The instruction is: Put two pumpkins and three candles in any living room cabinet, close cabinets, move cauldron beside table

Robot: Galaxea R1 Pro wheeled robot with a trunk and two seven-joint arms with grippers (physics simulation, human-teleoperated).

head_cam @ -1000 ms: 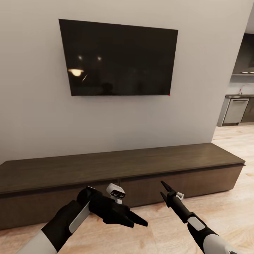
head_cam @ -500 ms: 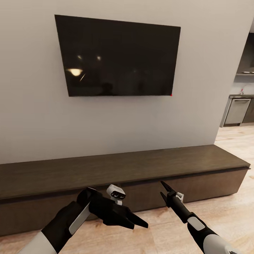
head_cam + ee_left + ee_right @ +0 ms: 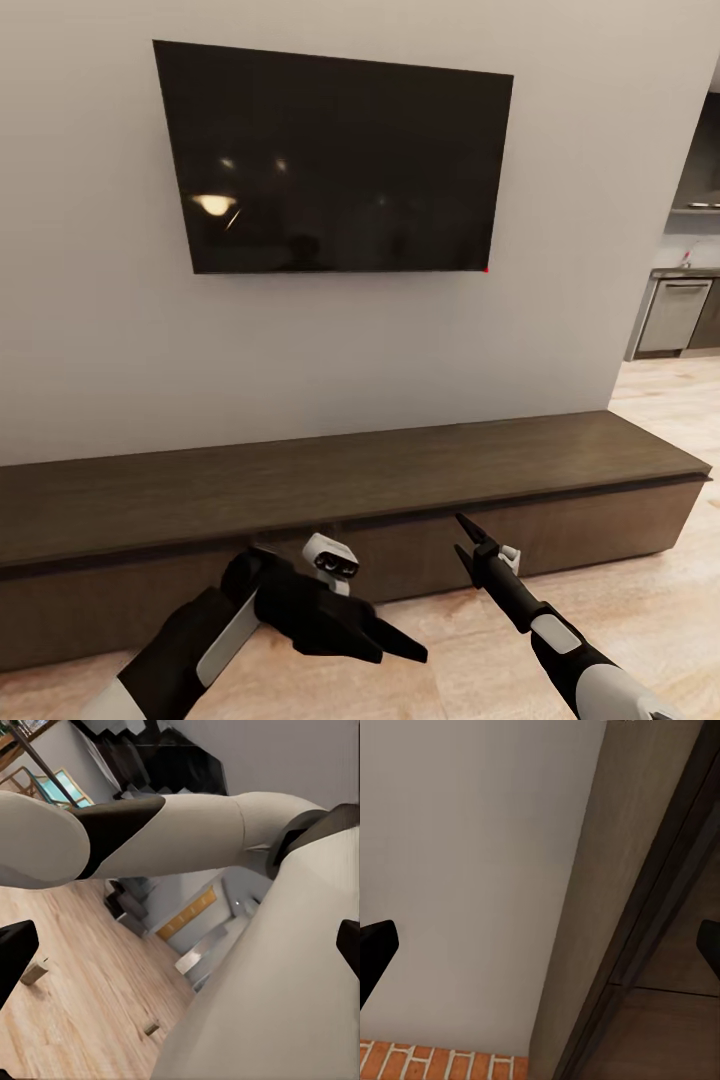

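Note:
The long, low dark-brown cabinet point(image 3: 400, 470) runs along the pale wall in front of me, and its drawer fronts point(image 3: 600, 520) sit flush and shut. My left gripper point(image 3: 400, 648) hovers open over the floor just before the cabinet, with nothing in it. My right gripper point(image 3: 460, 535) is open and empty too, its tips pointing up at the cabinet front. In the right wrist view the dark wood cabinet point(image 3: 675, 1020) is close ahead. Two candles are on the floor in the left wrist view; the pumpkins and cauldron are out of view.
A black television point(image 3: 335, 160) hangs on the wall above the cabinet. Light wood floor point(image 3: 650, 600) extends to the right toward a kitchen with a steel appliance point(image 3: 672, 315). Red brick point(image 3: 435, 1061) shows in the right wrist view.
The whole picture shifted a little, so the camera moved nearer the wall. My left gripper has sunk slightly and drifted right. The right gripper has held its place.

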